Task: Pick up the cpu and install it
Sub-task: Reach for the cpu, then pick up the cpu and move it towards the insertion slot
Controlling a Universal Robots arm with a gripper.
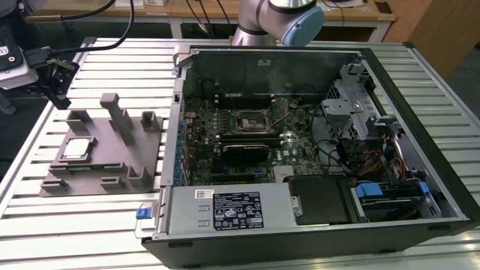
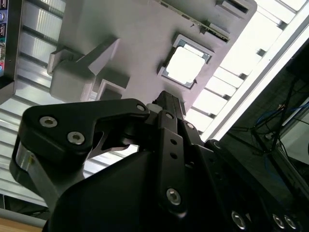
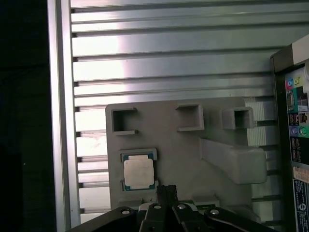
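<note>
The cpu point(image 1: 77, 148), a flat square chip with a pale silver top, lies in a shallow recess of the grey plastic fixture point(image 1: 98, 171) on the exterior view's left. Both wrist views look down on the cpu point(image 3: 139, 172) point(image 2: 186, 65) in its seat. My gripper point(image 1: 59, 99) hangs in the air above the far left end of the fixture, well clear of the chip. Its black fingers point(image 3: 167, 190) point(image 2: 166, 100) are pressed together and hold nothing. The black square socket point(image 1: 248, 120) sits on the green motherboard inside the open computer case.
The open computer case point(image 1: 420, 112) covers the middle and right of the slatted metal table point(image 1: 112, 56). A tall grey post rises from the fixture beside the cpu. Cables, a drive cage and a power supply point(image 1: 225, 209) crowd the case around the motherboard.
</note>
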